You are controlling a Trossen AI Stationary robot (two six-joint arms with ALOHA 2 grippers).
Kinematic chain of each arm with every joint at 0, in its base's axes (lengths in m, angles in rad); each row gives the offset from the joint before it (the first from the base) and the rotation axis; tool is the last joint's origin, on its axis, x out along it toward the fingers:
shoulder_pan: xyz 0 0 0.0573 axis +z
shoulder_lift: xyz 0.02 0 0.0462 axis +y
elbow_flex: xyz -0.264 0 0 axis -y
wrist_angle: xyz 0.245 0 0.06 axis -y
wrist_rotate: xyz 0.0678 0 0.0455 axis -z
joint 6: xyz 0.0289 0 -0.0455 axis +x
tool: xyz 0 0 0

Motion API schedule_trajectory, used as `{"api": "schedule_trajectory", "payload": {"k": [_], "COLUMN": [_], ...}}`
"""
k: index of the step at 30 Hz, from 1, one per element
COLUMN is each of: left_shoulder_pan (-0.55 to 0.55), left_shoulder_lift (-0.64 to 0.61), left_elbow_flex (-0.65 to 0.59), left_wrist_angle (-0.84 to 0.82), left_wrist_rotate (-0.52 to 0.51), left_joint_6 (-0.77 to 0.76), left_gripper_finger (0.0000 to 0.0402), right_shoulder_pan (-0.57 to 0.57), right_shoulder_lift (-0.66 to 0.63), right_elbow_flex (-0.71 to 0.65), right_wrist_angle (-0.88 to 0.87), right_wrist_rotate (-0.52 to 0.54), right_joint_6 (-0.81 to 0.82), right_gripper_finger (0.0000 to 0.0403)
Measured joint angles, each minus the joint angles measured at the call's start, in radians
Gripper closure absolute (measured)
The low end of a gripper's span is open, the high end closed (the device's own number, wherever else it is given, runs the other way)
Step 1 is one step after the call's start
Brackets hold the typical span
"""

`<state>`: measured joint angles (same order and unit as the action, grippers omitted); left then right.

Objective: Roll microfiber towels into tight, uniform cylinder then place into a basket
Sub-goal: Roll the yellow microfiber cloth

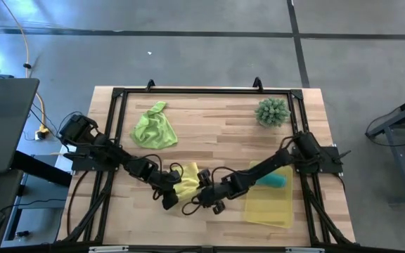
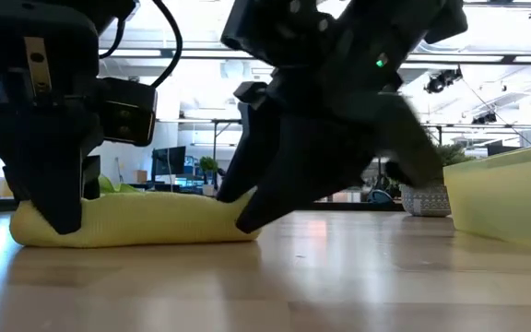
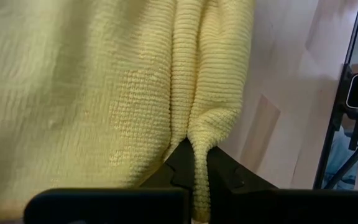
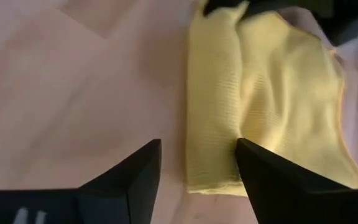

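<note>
On the left of the worktop [image 1: 216, 126], the lime green towel [image 1: 153, 128] is seen crumpled and well apart from both arms. The left pincer [image 1: 171, 190] is clamped together on one end fold of the yellow towel [image 1: 187, 180], near the front edge of the worktop. The partly rolled yellow towel lies between the two arms, its long axis running from one pincer toward the other. The right pincer [image 1: 206, 188] is spread apart just beside the towel's other end, one finger [image 4: 272, 174] seeming to rest on the cloth, nothing gripped. A closing on that near end is judged to be called for next. Farther right, the teal towel [image 1: 276, 180] is lying rolled in the basket [image 1: 267, 209]
</note>
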<state>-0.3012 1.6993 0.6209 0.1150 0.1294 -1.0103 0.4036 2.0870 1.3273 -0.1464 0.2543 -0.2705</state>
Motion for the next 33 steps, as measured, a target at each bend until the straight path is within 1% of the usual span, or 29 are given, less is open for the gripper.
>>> {"api": "schedule_trajectory", "payload": {"k": [2, 11, 13, 15, 17, 19, 21, 24, 26, 29, 31, 33], "left_shoulder_pan": [0.000, 0.000, 0.000, 0.000, 0.000, 0.000, 0.000, 0.000, 0.000, 0.000, 0.000, 0.000], "left_shoulder_lift": [0.000, 0.000, 0.001, 0.001, 0.001, 0.001, 0.001, 0.001, 0.001, 0.001, 0.001, 0.001], "left_elbow_flex": [0.000, -0.004, -0.004, -0.004, -0.004, -0.004, -0.004, -0.004, -0.004, -0.004, -0.004, -0.004], "left_wrist_angle": [0.000, 0.018, 0.021, 0.021, 0.021, 0.021, 0.021, 0.021, 0.021, 0.021, 0.022, 0.022], "left_wrist_rotate": [0.000, 0.002, 0.002, 0.002, 0.002, 0.002, 0.003, 0.004, 0.005, 0.005, 0.006, 0.006], "left_joint_6": [0.002, 0.018, 0.018, 0.018, 0.018, 0.018, 0.018, 0.018, 0.018, 0.019, 0.018, 0.018], "left_gripper_finger": [0.0398, 0.0396, 0.0396, 0.0396, 0.0395, 0.0395, 0.0395, 0.0395, 0.0395, 0.0394, 0.0394, 0.0394], "right_shoulder_pan": [-0.005, -0.025, -0.025, -0.017, -0.004, 0.007, 0.015, 0.021, 0.023, 0.023, 0.020, 0.017], "right_shoulder_lift": [0.002, 0.003, 0.002, -0.013, -0.042, -0.068, -0.088, -0.083, -0.059, -0.015, 0.010, 0.024], "right_elbow_flex": [0.000, 0.000, 0.000, 0.000, 0.009, 0.038, 0.060, 0.066, 0.066, 0.066, 0.064, 0.064], "right_wrist_angle": [-0.002, -0.013, -0.029, -0.075, -0.162, -0.239, -0.277, -0.224, -0.147, -0.106, -0.101, -0.092], "right_wrist_rotate": [0.026, 0.008, 0.018, 0.059, 0.084, 0.086, 0.074, 0.032, -0.015, -0.063, -0.057, -0.018], "right_joint_6": [0.000, 0.000, -0.006, 0.004, 0.039, 0.102, 0.177, 0.262, 0.283, 0.292, 0.292, 0.296], "right_gripper_finger": [0.0207, 0.0260, 0.0268, 0.0271, 0.0272, 0.0272, 0.0272, 0.0272, 0.0272, 0.0272, 0.0272, 0.0272]}}
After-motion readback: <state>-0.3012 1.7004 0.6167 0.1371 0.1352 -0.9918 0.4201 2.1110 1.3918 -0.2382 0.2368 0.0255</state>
